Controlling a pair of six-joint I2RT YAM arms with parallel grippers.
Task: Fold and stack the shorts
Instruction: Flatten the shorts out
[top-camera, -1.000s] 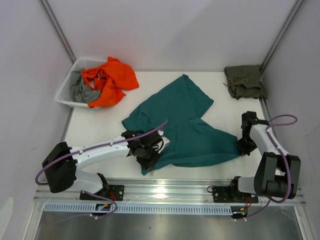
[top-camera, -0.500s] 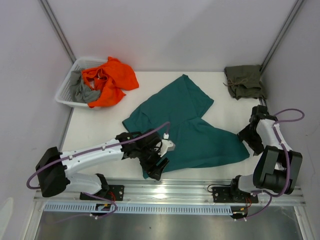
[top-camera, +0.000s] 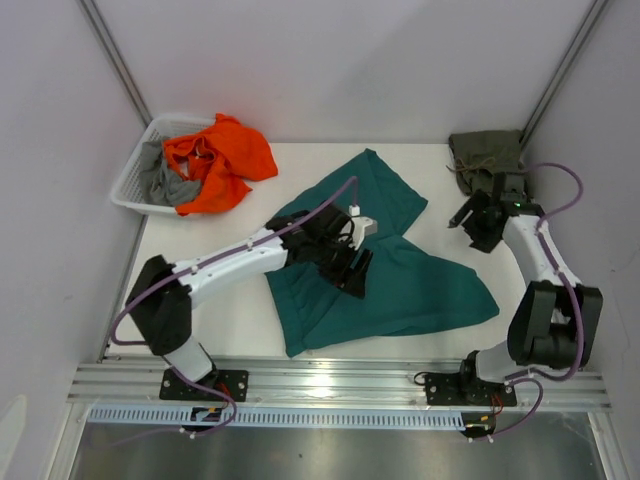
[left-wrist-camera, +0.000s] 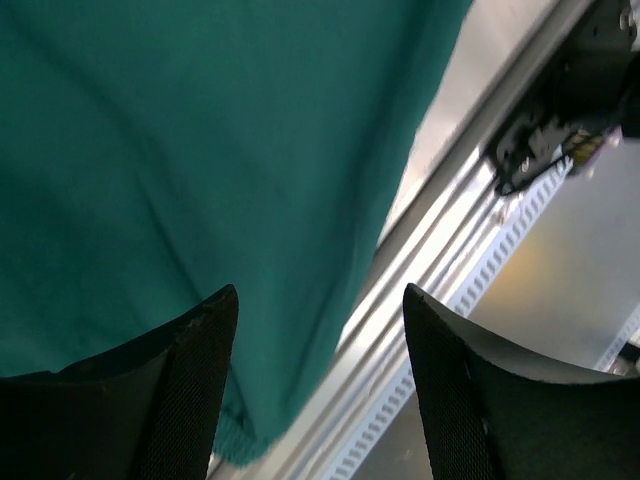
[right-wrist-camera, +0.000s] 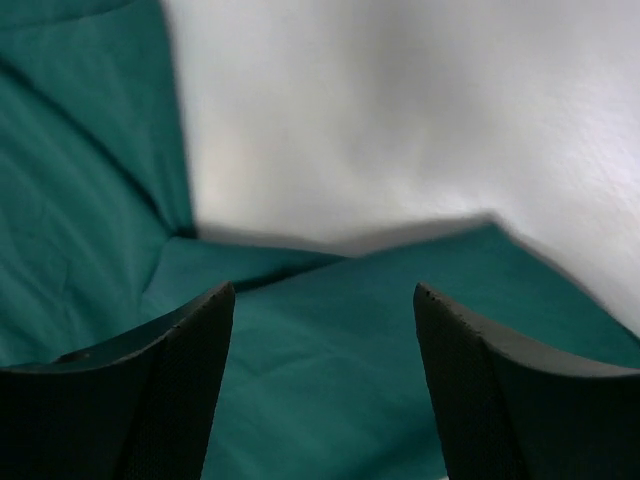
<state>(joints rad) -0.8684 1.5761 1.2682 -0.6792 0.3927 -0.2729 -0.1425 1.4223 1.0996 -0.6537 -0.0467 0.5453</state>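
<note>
The teal-green shorts (top-camera: 400, 280) lie spread across the middle of the table, one corner near the front rail. My left gripper (top-camera: 355, 268) hovers over their middle, open and empty; in the left wrist view its gripper (left-wrist-camera: 315, 300) has teal cloth (left-wrist-camera: 180, 150) beneath it. My right gripper (top-camera: 468, 225) stands open above the table, between the teal shorts' right edge and the olive-green shorts (top-camera: 487, 162), which lie folded in the far right corner. Through the right wrist view its gripper (right-wrist-camera: 322, 295) looks down on teal cloth (right-wrist-camera: 350, 360) and bare table (right-wrist-camera: 400, 120).
A white basket (top-camera: 137, 170) at the far left holds an orange garment (top-camera: 215, 160) and a grey one (top-camera: 165, 187). A metal rail (top-camera: 340, 380) runs along the near edge and also shows as the rail (left-wrist-camera: 450, 260) in the left wrist view. Walls close in both sides.
Both grippers opened and let go of the teal shorts' near corners. The left arm swung up over the middle of the cloth. The right arm drew back toward the olive-green shorts.
</note>
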